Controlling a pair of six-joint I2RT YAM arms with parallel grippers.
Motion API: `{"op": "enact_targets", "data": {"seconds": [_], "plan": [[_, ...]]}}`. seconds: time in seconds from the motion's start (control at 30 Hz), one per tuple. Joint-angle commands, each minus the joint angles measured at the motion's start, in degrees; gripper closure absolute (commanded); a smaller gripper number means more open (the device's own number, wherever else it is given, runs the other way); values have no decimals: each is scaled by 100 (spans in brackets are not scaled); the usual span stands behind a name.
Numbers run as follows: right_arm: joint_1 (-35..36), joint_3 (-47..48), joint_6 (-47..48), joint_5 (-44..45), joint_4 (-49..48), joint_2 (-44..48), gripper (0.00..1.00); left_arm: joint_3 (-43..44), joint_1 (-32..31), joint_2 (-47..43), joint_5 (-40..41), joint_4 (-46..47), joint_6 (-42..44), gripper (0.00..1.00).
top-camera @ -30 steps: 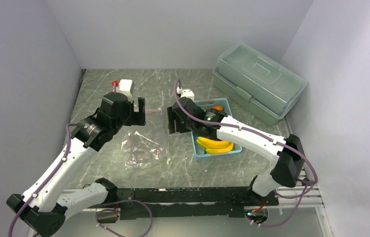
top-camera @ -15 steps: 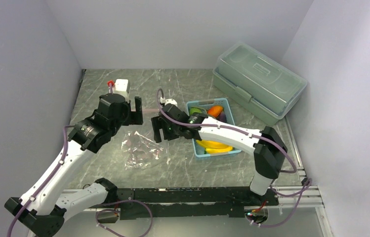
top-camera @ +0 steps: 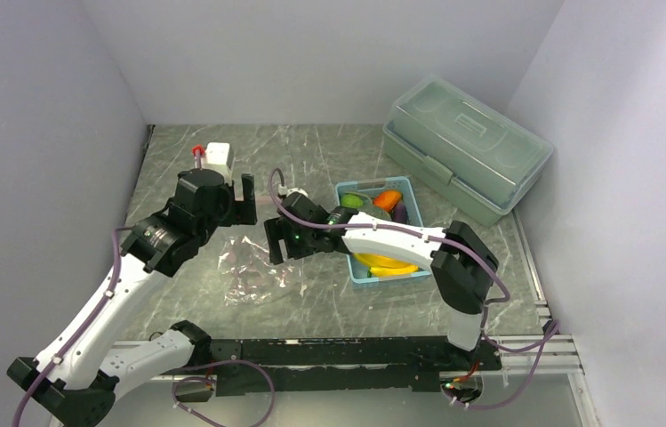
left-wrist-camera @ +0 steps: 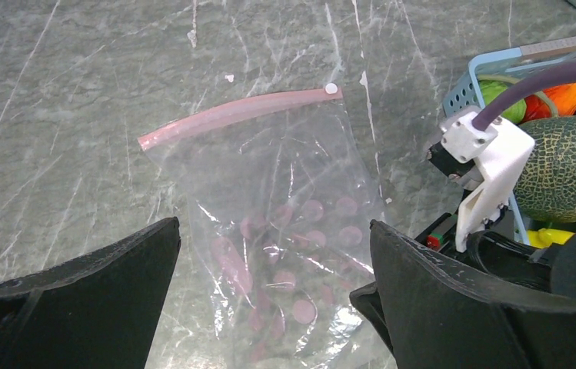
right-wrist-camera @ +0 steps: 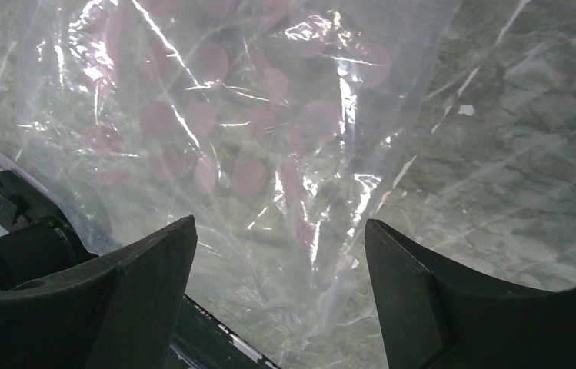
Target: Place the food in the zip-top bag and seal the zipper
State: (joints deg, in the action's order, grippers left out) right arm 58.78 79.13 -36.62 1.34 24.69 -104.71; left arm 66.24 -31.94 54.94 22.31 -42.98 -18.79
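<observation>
The clear zip-top bag [top-camera: 258, 267] lies flat on the marble table, empty, printed with pink dots. Its pink zipper [left-wrist-camera: 231, 115] runs along the far edge, seen in the left wrist view. My left gripper [top-camera: 246, 200] is open and hovers over the bag's mouth end [left-wrist-camera: 284, 231]. My right gripper [top-camera: 277, 244] is open and empty, low over the bag's right side [right-wrist-camera: 254, 131]. The food sits in the light blue basket [top-camera: 353, 267]: yellow bananas [top-camera: 389, 264], a lime-green fruit [top-camera: 353, 199], an orange-red piece [top-camera: 389, 197], a purple eggplant [top-camera: 400, 213] and the netted melon [left-wrist-camera: 569, 169].
A big grey-green lidded box [top-camera: 467, 147] stands at the back right against the wall. The basket is just right of the bag, under my right forearm. Grey walls close the table on three sides.
My right arm has swung left from above the basket to the bag's right side, empty. My left gripper has shifted only slightly. The bag has not moved.
</observation>
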Motion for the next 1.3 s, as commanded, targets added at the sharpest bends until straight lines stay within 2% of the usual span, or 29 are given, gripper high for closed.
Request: {"op": "enact_targets", "data": {"seconds": [0.0,0.2,0.33,0.47,0.63,0.67,1.27], "plan": [[37,225,-82,-297,-362,-121,18,186,9,-123,-33,66,-64,1],[53,165,-108,-362,-478,-220,23,175,8,-128,-67,88,-55,1],[54,168,-67,-365,-491,-278,36,179,4,-106,-88,79,-59,1],[54,199,-38,-357,-456,-347,58,174,11,-113,-95,83,-55,1],[61,149,17,-340,-506,-304,97,165,8,-108,-92,88,-62,1],[63,135,29,-318,-513,-290,100,169,12,-106,-86,88,-64,1],[104,-680,974,-143,-1095,935,100,244,25,33,69,-47,-185,1]]}}
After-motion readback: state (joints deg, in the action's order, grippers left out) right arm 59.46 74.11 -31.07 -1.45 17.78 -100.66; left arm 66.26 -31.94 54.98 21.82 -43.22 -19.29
